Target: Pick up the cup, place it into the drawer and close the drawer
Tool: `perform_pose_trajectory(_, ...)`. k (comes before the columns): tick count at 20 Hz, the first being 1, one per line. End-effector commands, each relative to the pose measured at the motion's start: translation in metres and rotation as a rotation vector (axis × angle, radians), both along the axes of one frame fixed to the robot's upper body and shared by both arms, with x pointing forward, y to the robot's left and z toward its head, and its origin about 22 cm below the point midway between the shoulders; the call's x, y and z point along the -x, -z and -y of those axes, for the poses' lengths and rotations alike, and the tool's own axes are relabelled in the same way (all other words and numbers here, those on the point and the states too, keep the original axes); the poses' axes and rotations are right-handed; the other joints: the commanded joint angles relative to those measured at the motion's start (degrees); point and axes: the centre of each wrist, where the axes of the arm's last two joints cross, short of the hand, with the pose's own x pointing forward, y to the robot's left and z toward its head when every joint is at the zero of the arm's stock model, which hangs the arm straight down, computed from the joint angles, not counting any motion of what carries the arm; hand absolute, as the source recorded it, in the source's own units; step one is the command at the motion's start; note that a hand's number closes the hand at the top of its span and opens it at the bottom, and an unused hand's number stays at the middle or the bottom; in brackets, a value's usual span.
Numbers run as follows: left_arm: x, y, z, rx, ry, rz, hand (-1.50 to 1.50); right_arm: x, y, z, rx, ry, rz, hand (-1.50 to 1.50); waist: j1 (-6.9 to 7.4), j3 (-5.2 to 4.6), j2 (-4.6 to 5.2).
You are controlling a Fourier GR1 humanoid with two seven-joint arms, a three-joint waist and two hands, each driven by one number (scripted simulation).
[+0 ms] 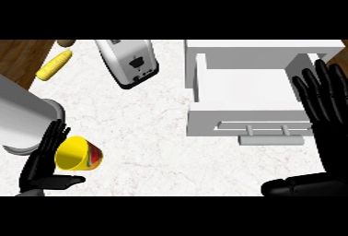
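Left hand (42, 161) at lower left, fingers straight, thumb out, palm against the yellow cup (77, 154); not curled round it. Cup lies tipped on the counter (156, 138), red inside showing, in front of the hand. Grey cylinder (24, 117) behind it, cut by frame edge. Corn cob (54, 64) top left; toaster (128, 62) beside it, top cropped. White drawer (248, 99) pulled open, handle (270, 133) forward. Right hand (325, 103) flat, fingers spread wide, covering the drawer's right edge.

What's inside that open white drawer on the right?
The drawer shows only a bare white floor; the cup lies on the counter by the left hand. The right hand covers its right edge.
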Motion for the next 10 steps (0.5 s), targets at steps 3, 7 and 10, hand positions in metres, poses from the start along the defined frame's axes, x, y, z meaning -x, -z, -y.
perform_pose_trajectory(3,0.001,0.018,0.008,0.032,0.043,0.025,-1.50,-0.006,-0.006,-0.009,0.004,0.013,0.016,-1.50,0.01,-0.01,0.02)
perform_pose_trajectory(7,-0.007,0.019,0.009,0.036,0.054,0.020,-1.50,0.007,0.004,0.002,0.014,0.003,0.006,-1.50,-0.19,-0.01,0.02)
perform_pose_trajectory(10,-0.010,0.020,0.019,0.050,0.060,0.036,-1.50,-0.010,0.011,-0.009,0.001,0.006,0.017,-1.50,0.09,0.01,0.01)
